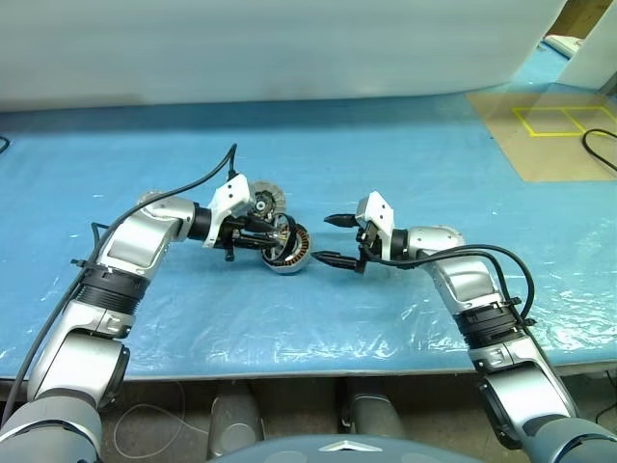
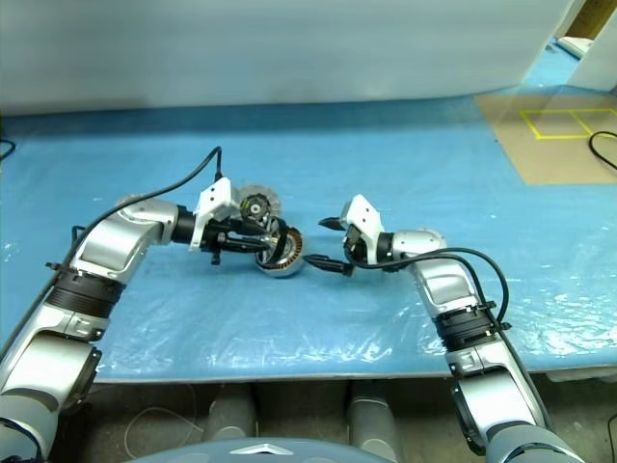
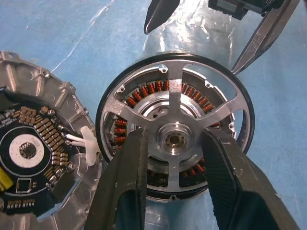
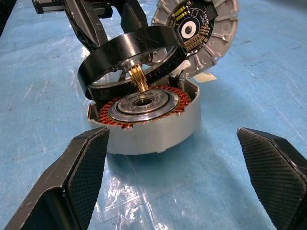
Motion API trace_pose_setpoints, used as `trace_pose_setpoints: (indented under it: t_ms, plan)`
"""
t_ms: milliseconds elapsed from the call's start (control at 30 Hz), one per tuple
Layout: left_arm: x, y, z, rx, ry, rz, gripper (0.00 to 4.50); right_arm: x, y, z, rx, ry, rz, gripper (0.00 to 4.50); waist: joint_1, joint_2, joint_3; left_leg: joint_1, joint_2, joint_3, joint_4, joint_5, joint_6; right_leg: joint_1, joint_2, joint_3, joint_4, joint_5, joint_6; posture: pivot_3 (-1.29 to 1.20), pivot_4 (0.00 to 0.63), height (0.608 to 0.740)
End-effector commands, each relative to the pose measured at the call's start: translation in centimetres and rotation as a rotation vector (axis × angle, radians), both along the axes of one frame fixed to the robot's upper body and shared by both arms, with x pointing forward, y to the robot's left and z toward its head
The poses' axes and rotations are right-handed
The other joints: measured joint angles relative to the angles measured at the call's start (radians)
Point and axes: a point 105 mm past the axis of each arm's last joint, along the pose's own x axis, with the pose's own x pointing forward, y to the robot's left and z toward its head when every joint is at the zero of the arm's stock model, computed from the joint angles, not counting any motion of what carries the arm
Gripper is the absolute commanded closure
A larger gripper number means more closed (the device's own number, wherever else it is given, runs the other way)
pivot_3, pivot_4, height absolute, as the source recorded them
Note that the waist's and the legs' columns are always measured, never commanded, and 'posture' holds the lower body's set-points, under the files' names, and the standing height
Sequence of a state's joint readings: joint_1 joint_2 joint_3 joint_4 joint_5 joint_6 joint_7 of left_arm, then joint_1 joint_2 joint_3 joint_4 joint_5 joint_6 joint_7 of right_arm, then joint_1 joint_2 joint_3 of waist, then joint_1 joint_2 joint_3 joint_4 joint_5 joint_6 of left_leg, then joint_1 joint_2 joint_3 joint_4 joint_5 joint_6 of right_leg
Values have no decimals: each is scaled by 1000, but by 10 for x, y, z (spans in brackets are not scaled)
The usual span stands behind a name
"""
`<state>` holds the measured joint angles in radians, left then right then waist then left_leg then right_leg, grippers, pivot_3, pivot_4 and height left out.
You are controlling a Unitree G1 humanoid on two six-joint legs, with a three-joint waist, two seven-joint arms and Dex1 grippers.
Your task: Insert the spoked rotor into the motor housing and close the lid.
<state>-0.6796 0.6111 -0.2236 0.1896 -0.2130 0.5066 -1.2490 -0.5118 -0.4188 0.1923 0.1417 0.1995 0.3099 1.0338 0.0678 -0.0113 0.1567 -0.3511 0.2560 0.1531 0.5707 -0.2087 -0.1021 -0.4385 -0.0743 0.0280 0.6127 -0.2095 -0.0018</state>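
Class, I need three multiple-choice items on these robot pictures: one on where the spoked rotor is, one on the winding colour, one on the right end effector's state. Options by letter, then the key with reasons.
1. Where is the spoked rotor?
A. Held tilted just above the motor housing
B. Flat on the blue sheet, away from the housing
C. Beneath the lid

2. What colour are the windings ringing the housing's silver centre?
A. Green
B. Copper-brown
C. White

3. What state is the right end effector in?
A. Shut on the lid
B. Shut on the rotor
C. Open, holding nothing

Key:
1 A: the left end effector grips the rotor at its hub, tilted over the housing.
2 B: copper-brown coils show below the rotor.
3 C: its fingers stand wide apart beside the housing, while the lid lies open behind.
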Motion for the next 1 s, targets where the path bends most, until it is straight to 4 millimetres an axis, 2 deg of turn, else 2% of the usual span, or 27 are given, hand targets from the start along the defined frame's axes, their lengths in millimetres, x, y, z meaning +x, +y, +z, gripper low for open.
trace_pose_setpoints:
  t_ms: [33,633,1000]
  plan:
    - [-1,3,3,21,-4,4,3184,-1,3,5,13,-25,16,0,0,0,0,0,0,0,0,0,0,0,0,0,0,0,0,0,150,740]
    - [4,-2,22,-36,-39,21,3184,-3,2,1,6,-13,18,0,0,0,0,0,0,0,0,0,0,0,0,0,0,0,0,0,150,740]
    - [-1,-3,12,-22,-2,15,3184,-2,2,2,9,-15,14,0,0,0,0,0,0,0,0,0,0,0,0,0,0,0,0,0,150,740]
